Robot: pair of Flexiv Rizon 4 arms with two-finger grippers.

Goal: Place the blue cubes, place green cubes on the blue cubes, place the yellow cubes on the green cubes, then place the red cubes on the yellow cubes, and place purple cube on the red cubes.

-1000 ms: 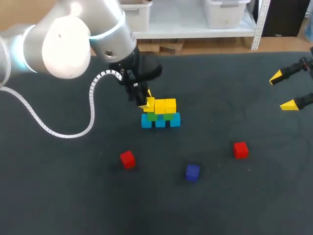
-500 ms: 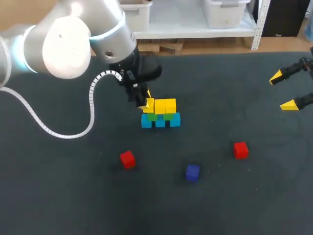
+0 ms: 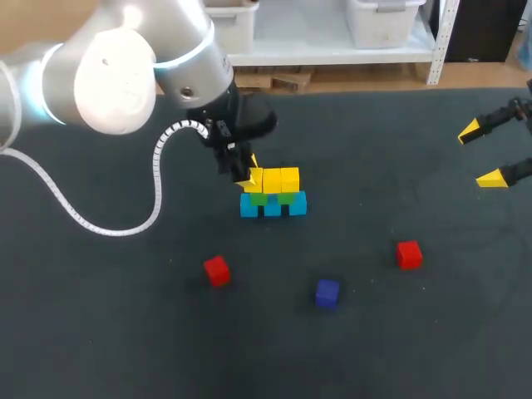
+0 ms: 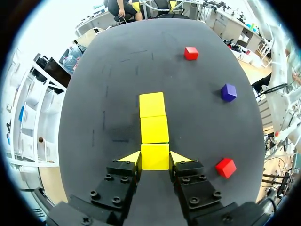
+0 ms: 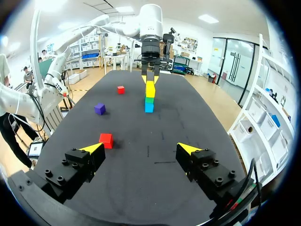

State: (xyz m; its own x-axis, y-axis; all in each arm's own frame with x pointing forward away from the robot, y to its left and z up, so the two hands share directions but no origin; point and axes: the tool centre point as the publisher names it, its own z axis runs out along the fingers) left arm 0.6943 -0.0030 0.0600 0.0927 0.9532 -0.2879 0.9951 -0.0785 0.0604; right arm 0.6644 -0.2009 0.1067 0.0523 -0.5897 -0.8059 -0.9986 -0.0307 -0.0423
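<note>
A small tower stands mid-table: a row of blue cubes (image 3: 273,204), green cubes (image 3: 286,198) on them, and yellow cubes (image 3: 281,179) on top. My left gripper (image 3: 252,173) is at the tower's left end, shut on the end yellow cube (image 4: 154,157), which lines up with the two other yellow cubes (image 4: 153,117) ahead of it. Two red cubes (image 3: 217,270) (image 3: 408,254) and a purple cube (image 3: 327,293) lie loose on the mat nearer the front. My right gripper (image 3: 481,154) hangs open and holds nothing at the table's right edge, far from the tower (image 5: 149,96).
Dark mat (image 3: 399,332) covers the table. Bare mat lies between the tower and my right gripper (image 5: 140,149). From that gripper's side, one red cube (image 5: 106,140) lies closest, then the purple cube (image 5: 99,108), then the other red cube (image 5: 121,89).
</note>
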